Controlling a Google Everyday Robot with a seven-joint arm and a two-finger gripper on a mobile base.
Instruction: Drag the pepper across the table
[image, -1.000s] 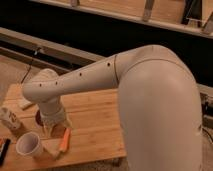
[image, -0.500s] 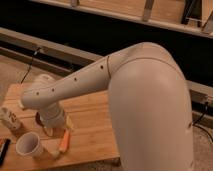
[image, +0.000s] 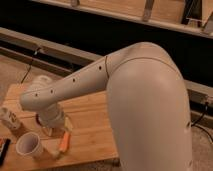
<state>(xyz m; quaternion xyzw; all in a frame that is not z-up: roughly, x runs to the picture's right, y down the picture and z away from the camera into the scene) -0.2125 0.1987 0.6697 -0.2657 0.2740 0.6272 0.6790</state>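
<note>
The robot's bulky arm (image: 145, 100) blocks the right part of the counter (image: 95, 125). The gripper (image: 51, 129) hangs well above the counter just left of the pepper (image: 64, 142), mostly hidden beneath the arm. A dark object (image: 4, 150) is cut off at the left edge.

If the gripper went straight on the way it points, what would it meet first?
Probably the table: the gripper hangs over its near part pointing down, just beside the pepper. Depth is unclear.
</note>
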